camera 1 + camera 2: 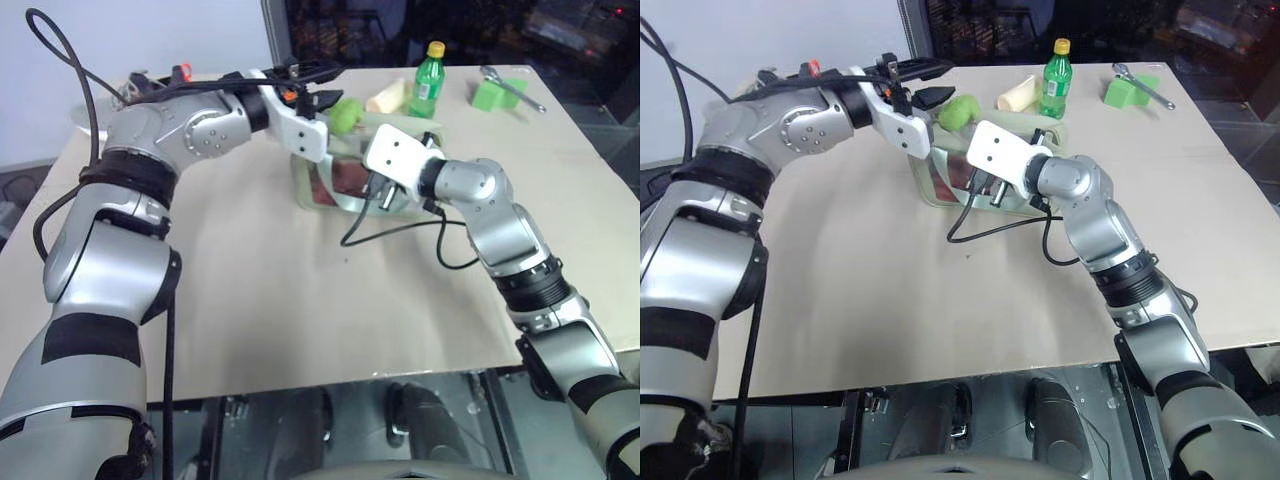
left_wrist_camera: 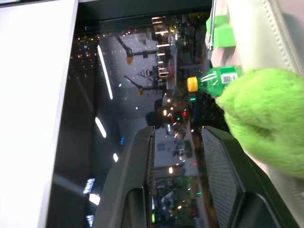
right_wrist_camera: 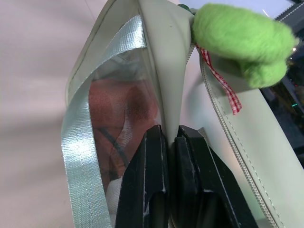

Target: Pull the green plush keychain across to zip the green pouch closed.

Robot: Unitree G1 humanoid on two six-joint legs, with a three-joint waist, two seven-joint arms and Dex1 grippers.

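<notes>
The green plush keychain (image 3: 240, 40) hangs by a red checked ribbon (image 3: 219, 78), seen from the right wrist; right gripper (image 3: 169, 137) pinches the green pouch (image 3: 164, 57) edge. Left gripper (image 2: 178, 142), fingers apart, holds nothing beside the plush; green bottle (image 1: 428, 80) behind.

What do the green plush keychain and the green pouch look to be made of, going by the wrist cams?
Green plush keychain: fuzzy lime pile, probably synthetic fleece; the surface is matted and fibrous. Green pouch: smooth matte sage sheet with stitched seams, likely faux leather, plus a clear glossy side panel, seemingly plastic, showing red contents, and a shiny woven ribbon strap.
</notes>
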